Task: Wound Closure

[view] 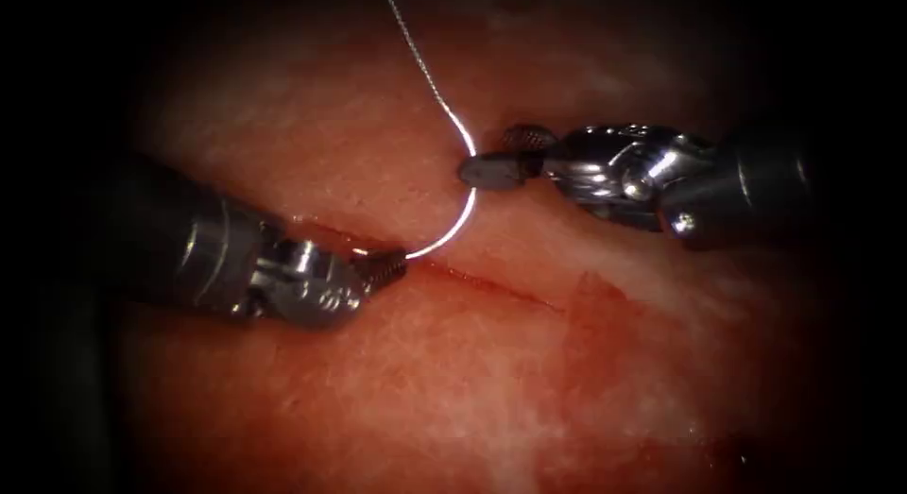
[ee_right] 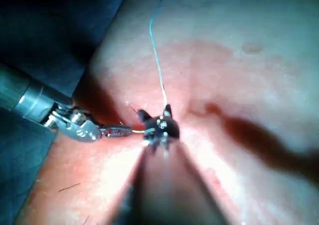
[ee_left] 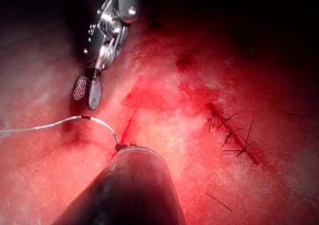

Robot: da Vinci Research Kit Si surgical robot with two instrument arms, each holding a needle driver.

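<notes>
The left end effector (view: 389,265) clamps the tip end of the curved needle (view: 460,215) just above the cut (view: 491,284) in the tissue (view: 453,390), while the right end effector (view: 501,159), jaws parted, straddles the needle's swaged end, where the thread (view: 420,55) runs upward.

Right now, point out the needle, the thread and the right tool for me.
needle (view: 468,215), endoscope view, middle of its curve, between the two tools.
thread (view: 420,59), endoscope view, strand running up from the needle.
right tool (view: 501,159), endoscope view, between its open jaws.
</notes>
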